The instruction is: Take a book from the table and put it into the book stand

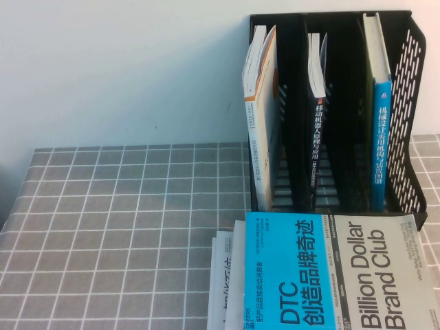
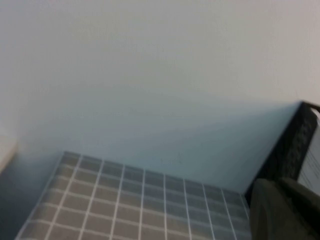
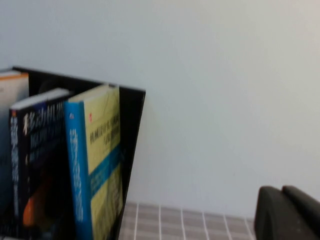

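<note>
We saw the thick glossy blue-and-grey paperback book flat on the grey gridded cloth table, long axis crosswise, before the black perforated plastic book stand, left hand clenched empty, right hand grip untellable.

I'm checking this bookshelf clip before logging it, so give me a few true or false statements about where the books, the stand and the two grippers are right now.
1. The book with the blue DTC cover lies flat on the table. True.
2. The book stand has an empty slot. False: each of its three slots holds one upright book.
3. The DTC book rests on another book. True.
4. The left gripper grips the DTC book. False: it is shut on nothing, away from the stand.
5. The right gripper is pushed into a slot. False: it is shut, outside the stand.
</note>
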{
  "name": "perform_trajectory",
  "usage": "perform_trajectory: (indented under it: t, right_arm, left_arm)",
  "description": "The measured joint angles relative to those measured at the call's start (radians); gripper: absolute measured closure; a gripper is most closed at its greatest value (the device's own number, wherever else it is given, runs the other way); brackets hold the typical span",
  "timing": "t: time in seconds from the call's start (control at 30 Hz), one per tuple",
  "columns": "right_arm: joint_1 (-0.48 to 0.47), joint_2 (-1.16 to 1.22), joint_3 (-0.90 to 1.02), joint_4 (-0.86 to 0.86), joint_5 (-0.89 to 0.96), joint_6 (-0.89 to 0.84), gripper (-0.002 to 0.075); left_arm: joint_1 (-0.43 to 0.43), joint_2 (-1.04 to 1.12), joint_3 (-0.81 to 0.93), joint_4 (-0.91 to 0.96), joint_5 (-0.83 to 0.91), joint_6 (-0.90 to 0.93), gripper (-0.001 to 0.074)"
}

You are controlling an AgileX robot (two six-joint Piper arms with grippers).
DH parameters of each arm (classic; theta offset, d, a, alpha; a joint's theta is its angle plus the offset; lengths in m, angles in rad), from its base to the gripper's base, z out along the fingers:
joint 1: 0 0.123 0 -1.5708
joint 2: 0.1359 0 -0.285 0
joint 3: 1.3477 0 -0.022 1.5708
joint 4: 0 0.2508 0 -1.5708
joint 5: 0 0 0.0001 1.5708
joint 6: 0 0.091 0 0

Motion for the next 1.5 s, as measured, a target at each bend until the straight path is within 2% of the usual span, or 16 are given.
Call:
perform_trajectory:
  t: [0.13,0.33,0.47,0.63,0.83,1.03,1.23,1.5]
  right_arm:
    - [0.0,0.118,-0.12,0.037,0.235,-0.003,0.0731]
    - [0.0,0.376,-0.213,0.196,0.443,-0.021,0.0731]
    - [0.0,0.594,-0.215,0.292,0.459,-0.114,0.0731]
    - [0.0,0.823,-0.216,0.422,0.359,-0.241,0.0731]
    - [0.0,1.107,-0.217,0.596,0.205,-0.402,0.0731]
    - [0.0,1.283,-0.219,0.833,0.191,-0.633,0.0731]
    - [0.0,1.338,-0.22,1.024,0.22,-0.812,0.0731]
    - [0.0,1.338,-0.22,1.125,0.267,-0.875,0.0731]
  left_arm:
    - [0.0,0.087,-0.095,-0.194,0.156,0.154,0.0738]
    - [0.0,0.186,-0.037,-0.523,0.197,0.283,0.0738]
    - [0.0,0.304,-0.031,-0.732,0.286,0.467,0.0738]
    - [0.0,0.47,-0.031,-0.936,0.381,0.66,0.0738]
    - [0.0,0.579,-0.029,-0.985,0.383,0.728,0.0738]
    - [0.0,0.602,-0.029,-0.99,0.383,0.736,0.0738]
    - [0.0,0.602,-0.029,-0.995,0.363,0.738,0.0738]
    - [0.0,0.612,-0.029,-1.082,0.332,0.761,0.0738]
